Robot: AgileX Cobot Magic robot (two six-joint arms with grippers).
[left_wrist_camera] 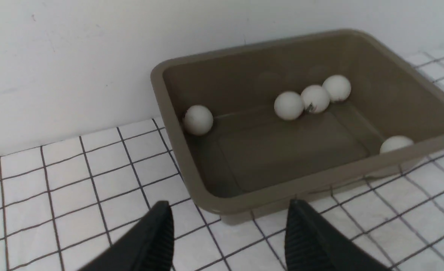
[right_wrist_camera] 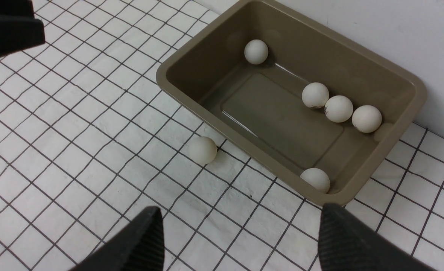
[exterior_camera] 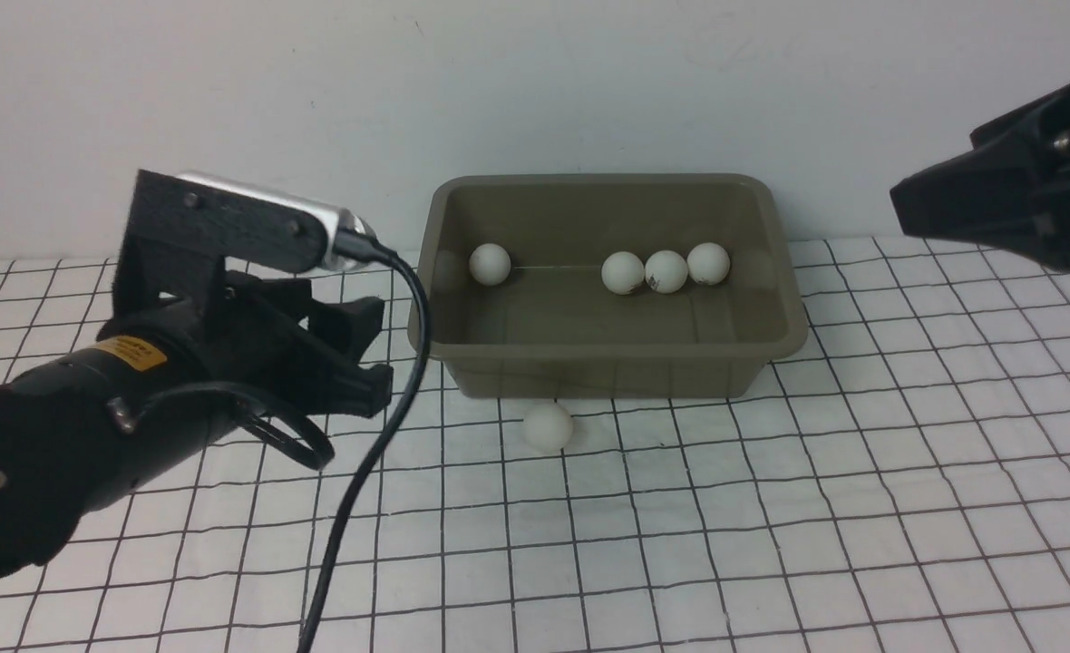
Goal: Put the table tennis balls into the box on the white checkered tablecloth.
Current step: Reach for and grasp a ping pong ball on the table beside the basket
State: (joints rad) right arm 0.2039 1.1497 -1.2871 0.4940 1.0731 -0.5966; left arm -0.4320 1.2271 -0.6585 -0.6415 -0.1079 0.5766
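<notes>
Loose small white matte ball point(exterior_camera: 548, 426), just before the rectangular olive-grey plastic bin point(exterior_camera: 607, 179), lies right of the nearer left tool point(exterior_camera: 370, 355), parted and empty. Right tool point(right_wrist_camera: 241, 216) is wide apart, empty and farther off.

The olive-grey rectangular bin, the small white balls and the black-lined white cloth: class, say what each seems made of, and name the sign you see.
Olive-grey rectangular bin: likely moulded plastic, semi-gloss; light streaks on its floor, rounded corners, flared rim.
Small white balls: probably thin matte plastic; even, dull surface, small printed marks.
White checkered cloth: seemingly woven fabric, matte; slight wrinkles bend its lines.
</notes>
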